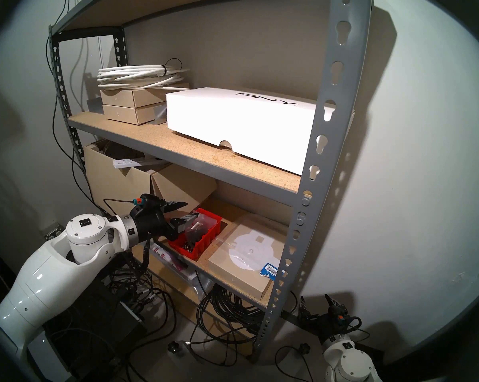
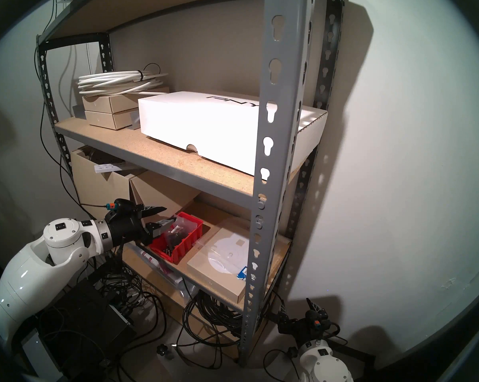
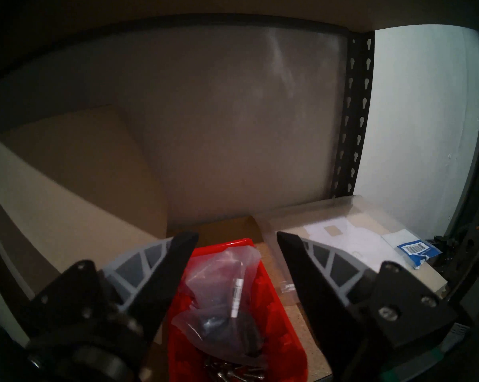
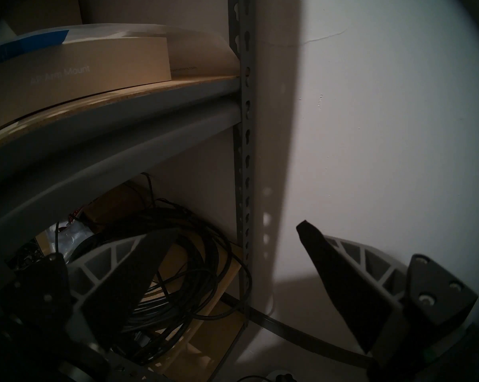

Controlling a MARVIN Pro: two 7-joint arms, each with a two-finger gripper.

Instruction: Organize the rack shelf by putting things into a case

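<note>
- Your left hand sits low and left of centre in the head view, at the near end of the red bin. Its fingers are spread wide with nothing between them.
- In the left wrist view the red bin fills the bottom centre, framed by the two spread fingers. The fingers do not appear to touch it.
- Clear bags of black parts lie heaped inside the bin; one carries a narrow white label. Loose silver screws lie at the bin's near end, at the bottom edge of the frame.
- The bin stands on the lower board of the grey rack, between the open cardboard boxes on the frame's left and a flat tan box on the right.
- Some clear plastic lies on the board between bin and flat box; what it belongs to or contains cannot be made out.
- Your right hand is at the bottom right of the head view, outside the rack near its front upright. Its fingers stand apart, empty, pointing up.
- Upper board: white PNY box, with coiled white cable on two small tan boxes further left.
</note>
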